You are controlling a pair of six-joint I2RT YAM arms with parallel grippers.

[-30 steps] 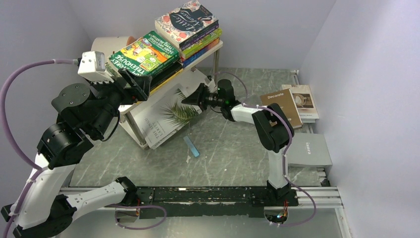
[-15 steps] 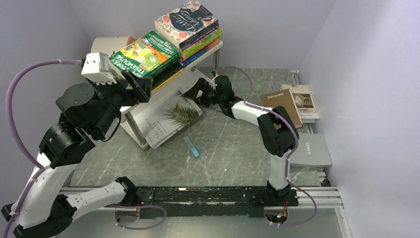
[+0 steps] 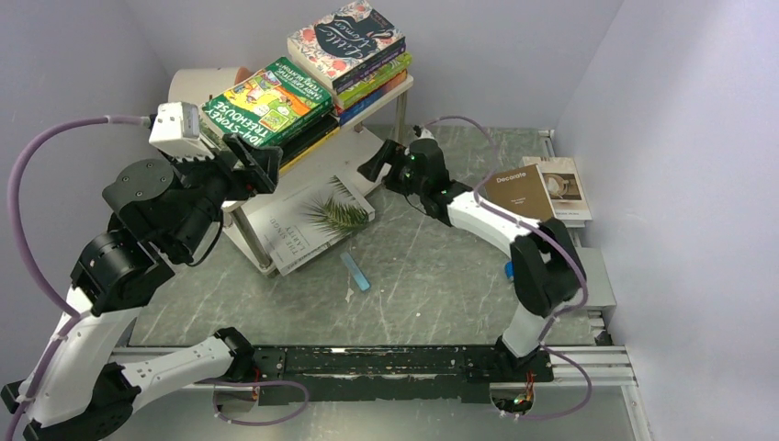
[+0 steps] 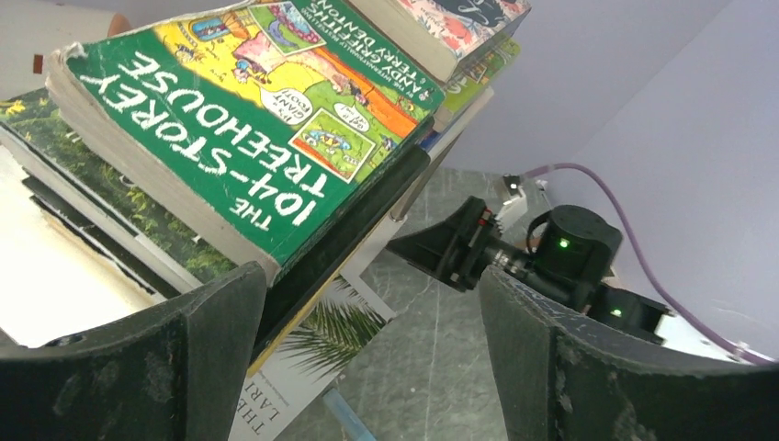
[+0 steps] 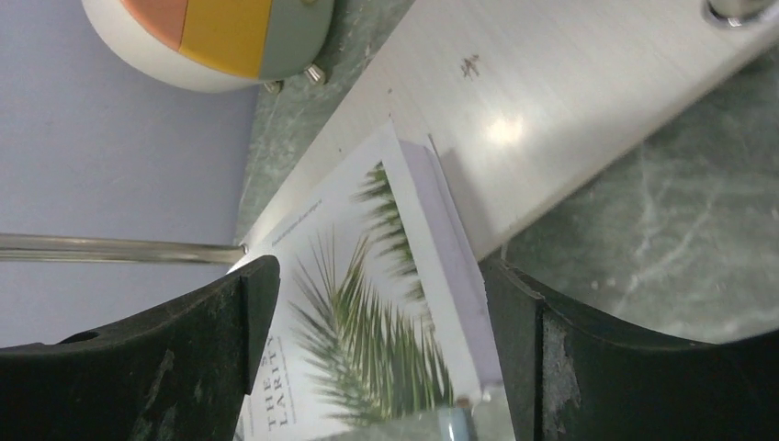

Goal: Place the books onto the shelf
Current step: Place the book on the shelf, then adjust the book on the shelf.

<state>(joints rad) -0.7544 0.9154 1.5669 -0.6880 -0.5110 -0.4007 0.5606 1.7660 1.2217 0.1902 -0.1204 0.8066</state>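
Books: two stacks sit on the top board of the shelf (image 5: 570,92), Treehouse (image 3: 266,101) on the left stack and Little Women (image 3: 347,39) on the right. The palm book (image 3: 308,225) lies flat and skewed, most of it on the lower board and one front corner out over the worktop (image 3: 432,276).

Not shelved: Decorate (image 3: 521,197) on a pale book (image 3: 562,184), and a grey book (image 3: 588,276), all at the far right, well apart from the shelf.

Right gripper (image 5: 378,276): jaws wide, empty, just beside the palm book's corner. Left gripper (image 4: 372,280): jaws wide, empty, near Treehouse's corner. A blue bar (image 3: 355,272) lies near the palm book.

Step, as judged: the palm book is only half seated. Next move likely calls for pushing it square onto the lower board, clear of the posts, or reaching right for Decorate.
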